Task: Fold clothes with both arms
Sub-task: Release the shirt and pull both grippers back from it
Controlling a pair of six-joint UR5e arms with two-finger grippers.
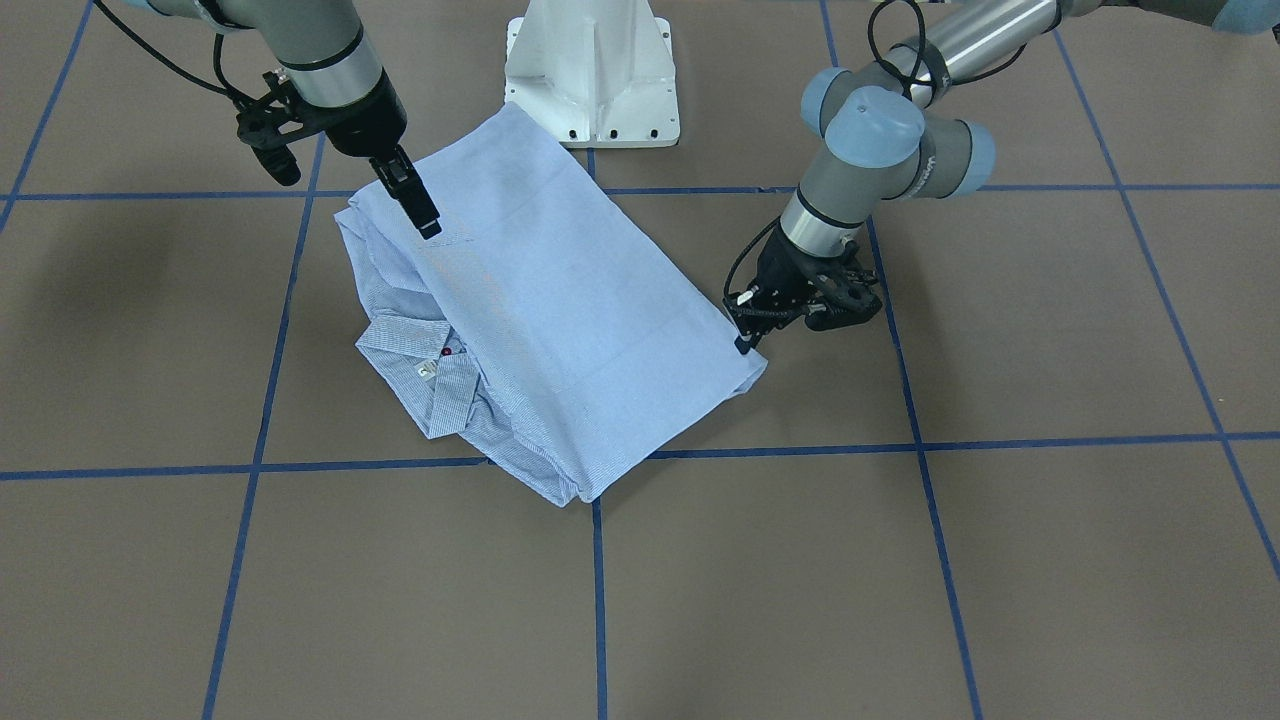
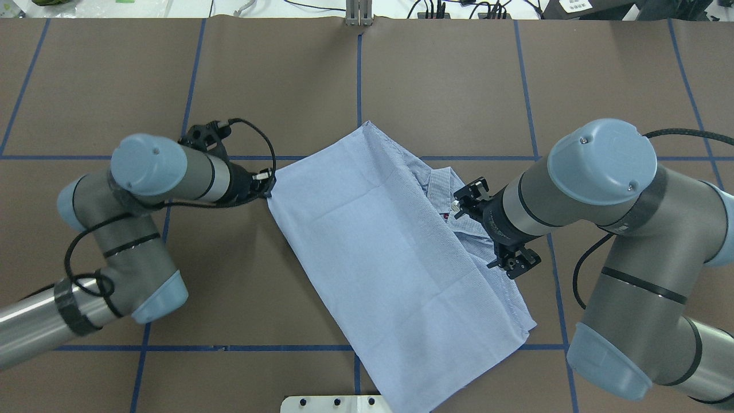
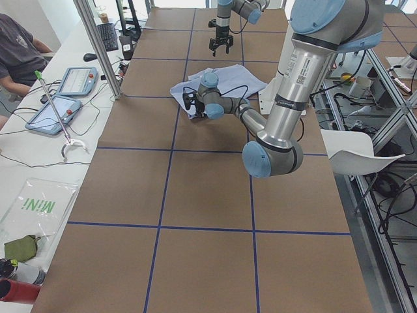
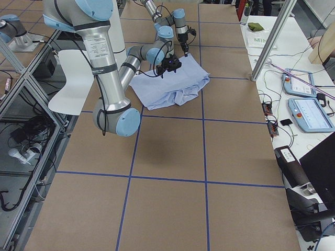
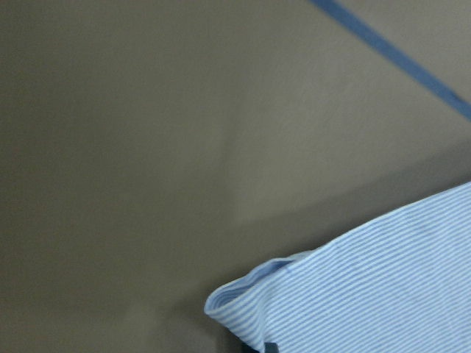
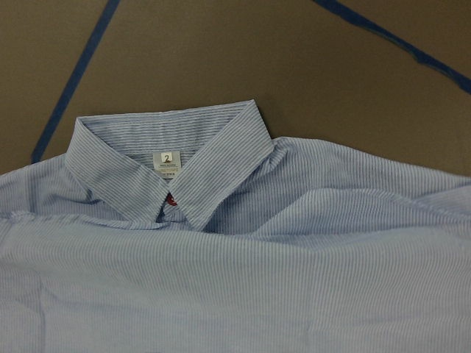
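The light blue striped shirt (image 1: 570, 300) lies folded into a slanted rectangle on the brown table, and it also shows in the overhead view (image 2: 390, 252). Its collar (image 1: 425, 365) with white label and a red button pokes out at one long edge; the right wrist view shows the collar (image 6: 169, 158) from above. My left gripper (image 1: 742, 346) is low at a shirt corner and shut on the cloth edge (image 5: 243, 298). My right gripper (image 1: 428, 228) hangs well above the shirt near the opposite end, open and empty. In the overhead view it is plainly visible.
The white pedestal base (image 1: 592, 70) stands just behind the shirt's near-robot end. Blue tape lines (image 1: 598, 580) grid the table. An operator's bench with tablets (image 3: 71, 81) runs along the far table edge.
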